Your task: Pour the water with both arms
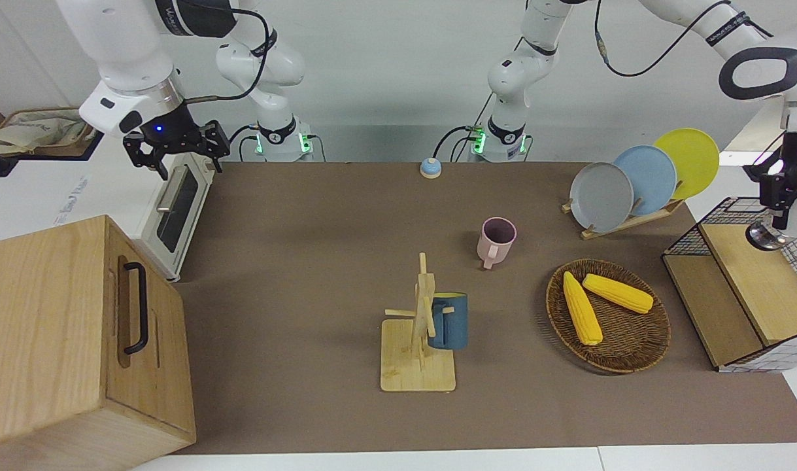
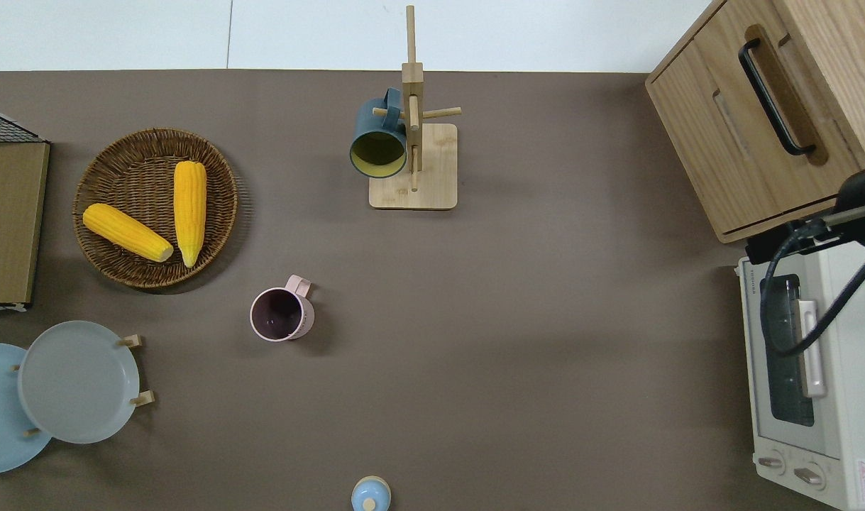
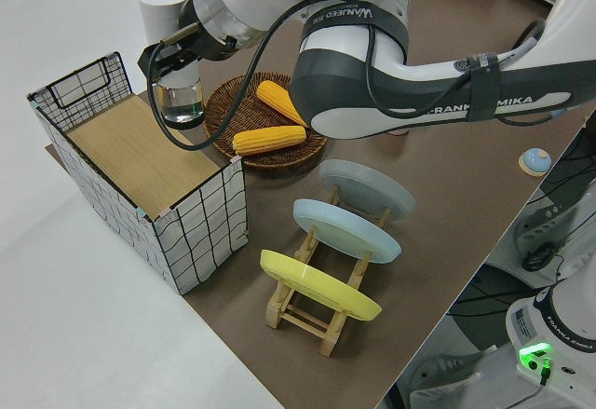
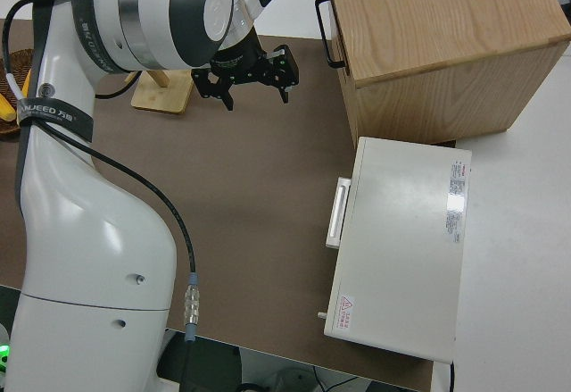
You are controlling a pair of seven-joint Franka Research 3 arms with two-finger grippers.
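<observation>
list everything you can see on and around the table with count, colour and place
pink mug: 1, mid table
blue mug: 1, hung on wooden mug tree
corn cobs: 2, yellow, in wicker basket
plates: 3, grey, blue, yellow, on rack
bell: 1, blue, nearest robots
wire shelf: 1, left arm's end
toaster oven: 1, white, right arm's end
wooden cabinet: 1, beside oven
left gripper: on a white cylinder with a clear end over shelf
right gripper: open, over table near oven

Bright even light, soft shadows, sharp focus throughout
</observation>
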